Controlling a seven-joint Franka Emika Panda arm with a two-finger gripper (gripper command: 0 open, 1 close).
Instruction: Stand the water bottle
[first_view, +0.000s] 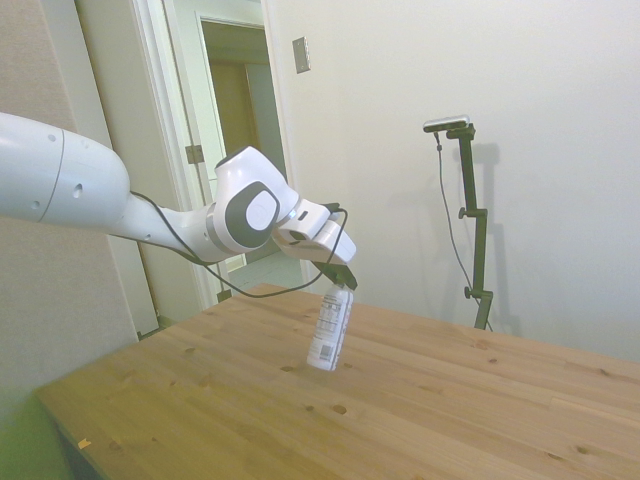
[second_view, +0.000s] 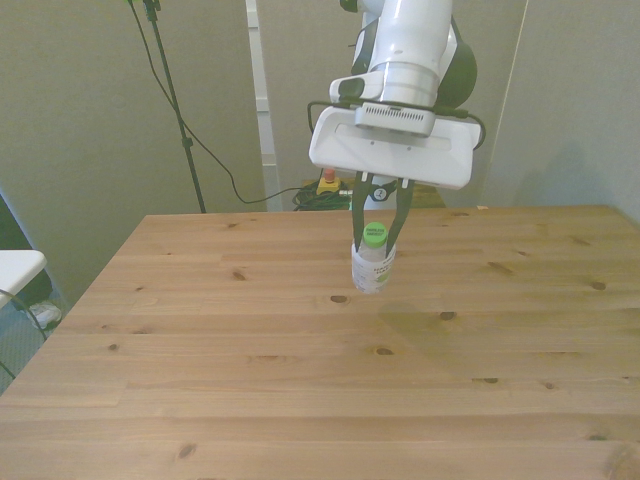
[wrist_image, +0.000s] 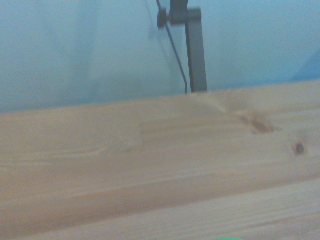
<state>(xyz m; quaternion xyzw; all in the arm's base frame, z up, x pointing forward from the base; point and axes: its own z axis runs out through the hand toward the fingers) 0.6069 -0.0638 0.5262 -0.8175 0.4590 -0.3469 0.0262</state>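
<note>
- The gripper (second_view: 374, 236) has its fingers (first_view: 347, 281) closed around the water bottle's (first_view: 330, 329) neck, under the green cap (second_view: 373, 238).
- Bottle hangs below them — long axis slightly tilted, base touching or just above the tabletop (first_view: 420, 400).

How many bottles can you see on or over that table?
1. The bottle hangs tilted in the robot's hand, gripped near its green cap, its base at or just above the wooden table. Nothing else shows there.
</note>
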